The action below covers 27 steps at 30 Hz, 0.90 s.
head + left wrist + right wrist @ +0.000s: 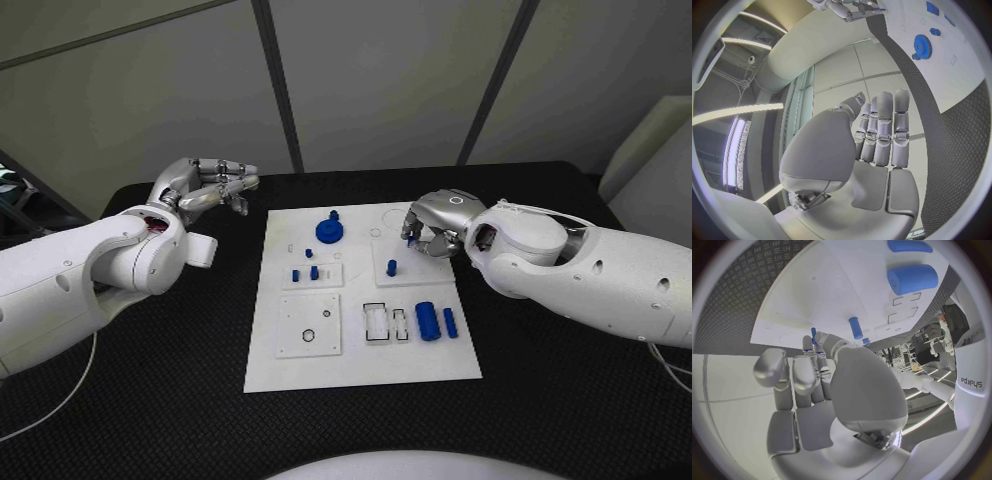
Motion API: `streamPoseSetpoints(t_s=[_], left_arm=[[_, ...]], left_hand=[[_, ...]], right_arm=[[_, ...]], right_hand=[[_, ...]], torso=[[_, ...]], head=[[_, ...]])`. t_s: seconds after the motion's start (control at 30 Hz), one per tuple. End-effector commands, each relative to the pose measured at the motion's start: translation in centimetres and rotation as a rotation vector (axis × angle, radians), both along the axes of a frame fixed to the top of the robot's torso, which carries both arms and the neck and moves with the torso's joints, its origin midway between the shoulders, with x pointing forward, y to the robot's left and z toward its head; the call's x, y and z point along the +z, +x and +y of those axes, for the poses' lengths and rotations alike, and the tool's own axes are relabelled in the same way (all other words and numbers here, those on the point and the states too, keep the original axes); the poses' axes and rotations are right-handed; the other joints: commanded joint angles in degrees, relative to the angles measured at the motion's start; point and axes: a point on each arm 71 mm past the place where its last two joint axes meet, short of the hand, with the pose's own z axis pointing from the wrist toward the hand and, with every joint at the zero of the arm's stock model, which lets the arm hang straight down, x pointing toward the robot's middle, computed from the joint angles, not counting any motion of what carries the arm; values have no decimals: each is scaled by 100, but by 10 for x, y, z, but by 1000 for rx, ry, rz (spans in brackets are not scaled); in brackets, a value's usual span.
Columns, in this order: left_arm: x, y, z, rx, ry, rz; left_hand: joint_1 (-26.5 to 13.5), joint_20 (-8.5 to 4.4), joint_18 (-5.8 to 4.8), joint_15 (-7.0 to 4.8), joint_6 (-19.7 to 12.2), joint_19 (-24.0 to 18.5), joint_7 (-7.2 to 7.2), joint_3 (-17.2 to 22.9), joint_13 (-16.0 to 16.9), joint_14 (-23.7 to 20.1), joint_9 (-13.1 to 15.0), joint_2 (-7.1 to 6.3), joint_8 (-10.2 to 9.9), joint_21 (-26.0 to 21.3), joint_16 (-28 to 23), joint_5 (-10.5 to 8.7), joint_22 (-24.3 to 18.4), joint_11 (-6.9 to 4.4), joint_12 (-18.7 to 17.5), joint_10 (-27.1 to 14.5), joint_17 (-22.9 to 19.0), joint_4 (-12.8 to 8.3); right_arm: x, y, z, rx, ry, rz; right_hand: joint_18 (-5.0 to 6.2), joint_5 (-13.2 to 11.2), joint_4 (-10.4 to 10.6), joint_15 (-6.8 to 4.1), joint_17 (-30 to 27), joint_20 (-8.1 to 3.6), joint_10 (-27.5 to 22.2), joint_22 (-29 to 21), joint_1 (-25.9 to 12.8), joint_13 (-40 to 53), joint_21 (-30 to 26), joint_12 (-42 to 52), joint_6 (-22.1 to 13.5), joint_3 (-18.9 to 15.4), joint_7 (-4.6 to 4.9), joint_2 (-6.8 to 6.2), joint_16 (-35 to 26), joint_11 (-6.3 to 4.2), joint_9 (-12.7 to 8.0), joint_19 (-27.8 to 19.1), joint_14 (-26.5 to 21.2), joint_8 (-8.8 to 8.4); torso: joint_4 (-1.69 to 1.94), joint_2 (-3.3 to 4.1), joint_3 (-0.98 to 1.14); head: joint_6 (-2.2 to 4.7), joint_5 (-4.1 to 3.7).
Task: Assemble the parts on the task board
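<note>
A white task board (296, 365) lies in the middle of the black table (144, 400), carrying small blue parts: a gear (330, 232), pegs, and two cylinders (427, 320). The right hand (433, 222) hovers over the board's far right corner, just beside an upright blue peg (391, 267), pinching a thin blue pin (814, 335) in its fingertips. The left hand (209, 186) is raised beside the board's far left corner, fingers straight, pressed together, holding nothing.

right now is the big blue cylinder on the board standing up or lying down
Lying down. The big blue cylinder rests on its side on the white board; the right wrist view shows its round end face sideways.
</note>
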Motion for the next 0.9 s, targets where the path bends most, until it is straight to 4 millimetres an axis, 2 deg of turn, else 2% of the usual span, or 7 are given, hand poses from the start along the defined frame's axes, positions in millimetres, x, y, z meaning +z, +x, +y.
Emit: streamPoseSetpoints(t_s=[0.03, 0.17, 0.33, 0.47, 0.67, 0.83, 0.9], left_arm=[[1, 0, 0, -3, -7, -11], [1, 0, -1, -5, -8, -9], [-1, 0, -3, -9, -9, -5], [-2, 0, -6, -15, -11, -2], [-3, 0, -10, -24, -16, 0], [-3, 0, -17, -43, -23, 1], [-3, 0, -18, -48, -24, 1]], left_hand=[[3, 1, -14, 4, -17, 49, 24, 41, 6, 19, -5, 24, -8, -33, -40, 19, -7, 13, 39, -36, -5, 4], [0, 2, -14, 6, -22, 49, 26, 42, 6, 16, -7, 22, -10, -37, -44, 21, -10, 16, 40, -42, -6, 4], [-2, 3, -15, 8, -26, 50, 29, 46, 7, 13, -8, 26, -11, -42, -47, 24, -13, 18, 42, -47, -8, 6], [-8, 4, -15, 10, -28, 51, 31, 48, 8, 11, -8, 30, -11, -46, -50, 25, -16, 20, 44, -52, -9, 10], [-12, 5, -16, 11, -30, 51, 33, 49, 8, 10, -9, 30, -11, -48, -52, 27, -18, 22, 45, -55, -10, 12], [-14, 6, -16, 12, -31, 51, 34, 48, 9, 10, -9, 30, -11, -49, -52, 27, -19, 22, 45, -56, -10, 13], [-17, 6, -16, 13, -32, 52, 35, 48, 9, 10, -9, 30, -11, -51, -53, 28, -20, 23, 46, -57, -10, 15]], right_arm=[[9, -7, 3, 17, 60, -46], [15, -18, 9, 44, 97, -39], [26, -43, 35, 138, 167, -32], [30, -52, 52, 190, 205, -18], [31, -61, 76, 254, 229, 6], [14, -68, 90, 284, 240, 60], [6, -69, 96, 293, 244, 79]], right_hand=[[-38, -2, -27, -44, 12, -33, 40, 21, -5, 9, 46, -23, 5, 3, 20, -13, 41, 9, 2, 10, 198, -2], [-41, -3, -29, -44, 30, -32, 38, 39, -7, 9, 60, -26, 5, 2, 22, -18, 54, 9, 2, 14, 200, -3], [-42, -1, -30, -45, 44, -33, 38, 51, -8, 10, 69, -28, 6, 2, 24, -19, 64, 11, 3, 16, 201, -2], [-43, 5, -28, -45, 45, -33, 32, 64, -20, 11, 82, -40, 1, 0, 37, -22, 70, 17, 2, 14, 199, -8], [-43, 22, -34, -43, 43, -31, 20, 72, -21, 12, 93, -59, -14, 6, 49, -21, 76, 25, 0, 7, 194, -19], [-44, 28, -37, -41, 48, -30, 17, 80, -21, 13, 101, -66, -19, 9, 53, -19, 81, 28, -1, 5, 193, -23], [-44, 41, -45, -39, 48, -29, 13, 84, -16, 14, 106, -75, -25, 15, 59, -16, 86, 32, -2, 0, 190, -29]], torso=[[-12, -3, 0], [-2, -3, -2], [4, -1, 4], [12, 6, -13], [14, 11, -16], [12, 18, -33], [1, 19, -16]], head=[[3, 4], [15, 13], [35, 90], [28, 161], [-24, 358], [-68, 538], [-104, 635]])
